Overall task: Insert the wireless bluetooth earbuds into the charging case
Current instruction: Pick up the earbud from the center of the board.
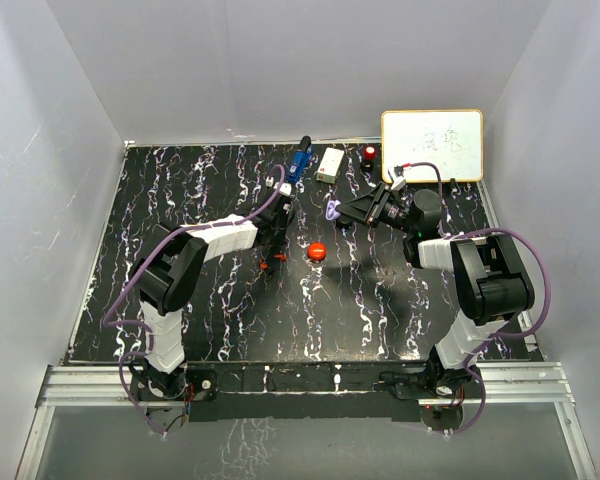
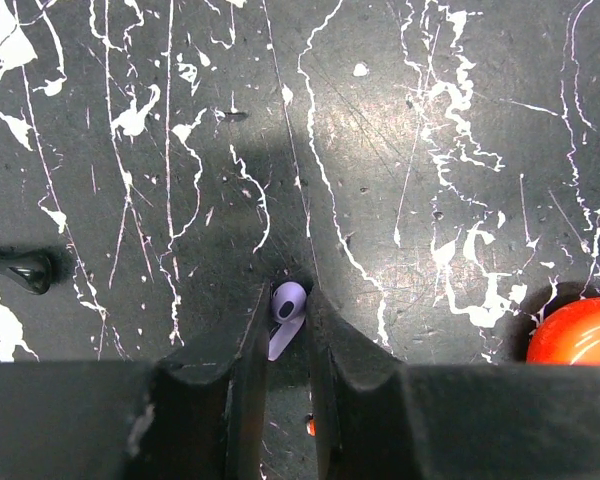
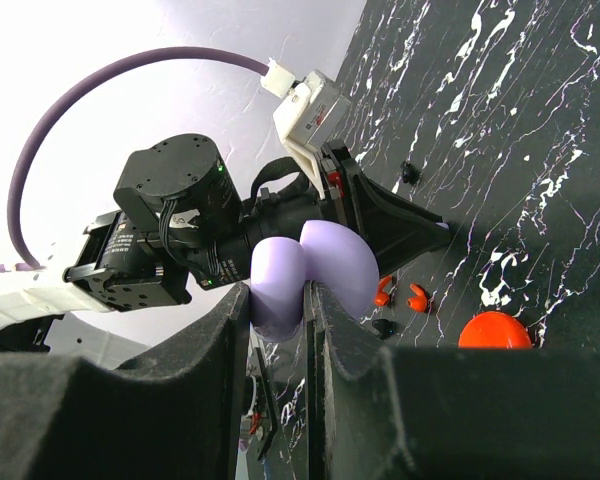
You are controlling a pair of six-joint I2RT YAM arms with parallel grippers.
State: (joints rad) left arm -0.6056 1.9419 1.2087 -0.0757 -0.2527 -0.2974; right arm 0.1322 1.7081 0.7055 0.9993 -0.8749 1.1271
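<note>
Left hand (image 2: 287,300) closed almost fully on a pale lilac plastic earbud (image 2: 284,320), down at the black, white-veined worktop (image 2: 430,150). The right hand (image 3: 278,292), likewise nearly closed, grips the lilac rounded charging case (image 3: 325,262), raised and tilted, apart from the earbud on its left. Likely hazards: the narrow pinch on the smooth stem may let the earbud twist or slip on lifting, and the tilted case, whose sockets are not visible here, may meet the earbud misaligned.
</note>
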